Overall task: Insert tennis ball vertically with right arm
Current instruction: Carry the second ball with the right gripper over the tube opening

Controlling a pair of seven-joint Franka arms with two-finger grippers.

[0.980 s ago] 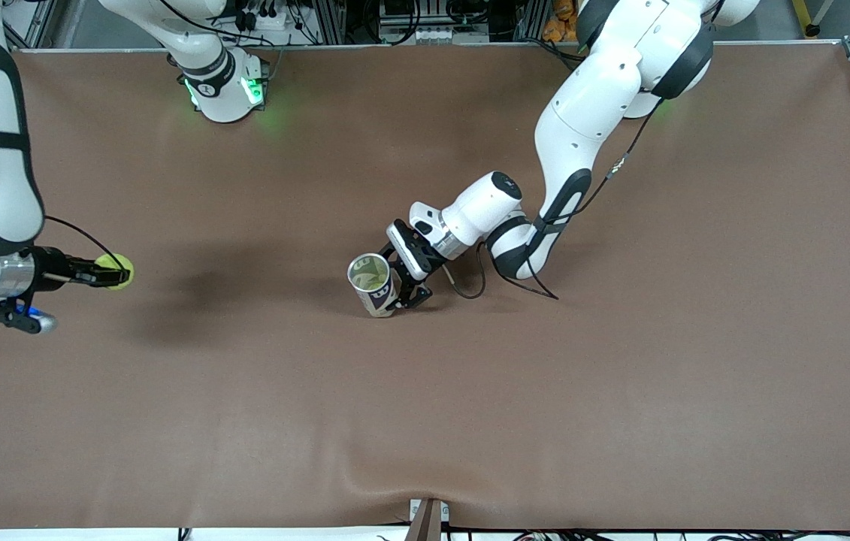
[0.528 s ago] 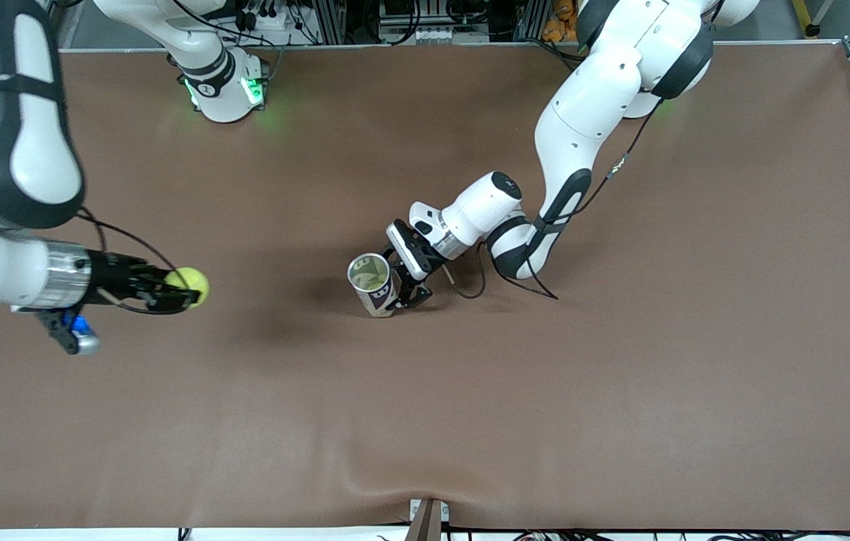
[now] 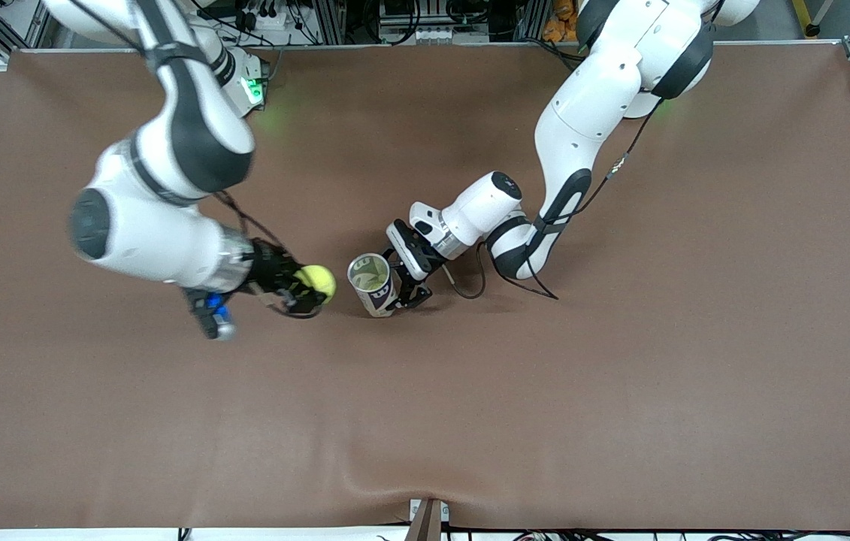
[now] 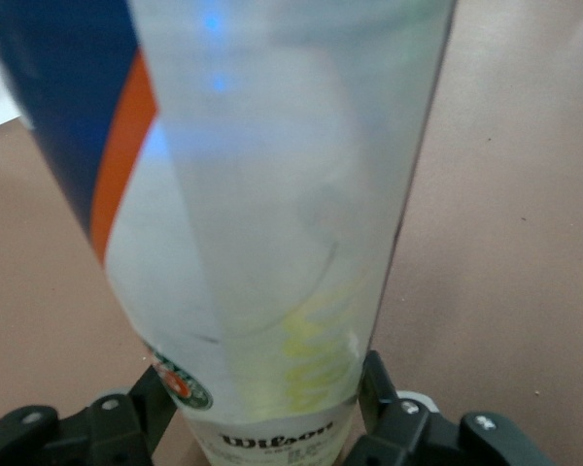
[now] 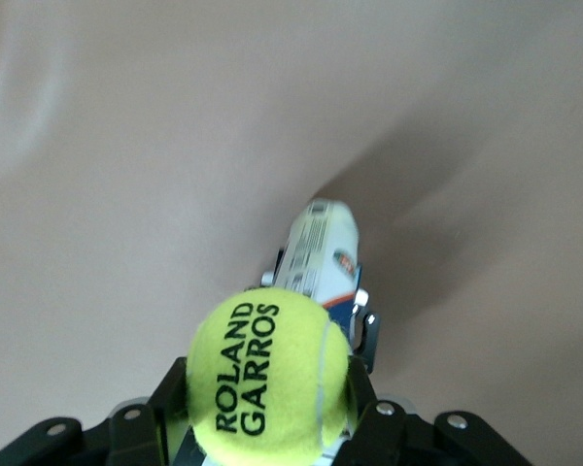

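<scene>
A yellow tennis ball (image 3: 317, 280) printed ROLAND GARROS is held in my right gripper (image 3: 308, 289), which is shut on it in the air, beside the can's open mouth; the ball is at the lower middle of the right wrist view (image 5: 269, 374). A clear tennis ball can (image 3: 372, 285) with a blue, orange and white label stands upright mid-table, open end up. My left gripper (image 3: 402, 289) is shut on the can low on its side; in the left wrist view the can (image 4: 272, 214) sits between the black fingers (image 4: 384, 413). The can also shows past the ball in the right wrist view (image 5: 321, 252).
The brown table cover (image 3: 620, 376) spreads wide round the can. The arms' bases and cabling stand along the table's edge farthest from the front camera. A small bracket (image 3: 428, 518) sits at the table's nearest edge.
My right arm has swept with the ball from the right arm's end of the table toward the middle, up to the can. The left arm and the can have not moved.
</scene>
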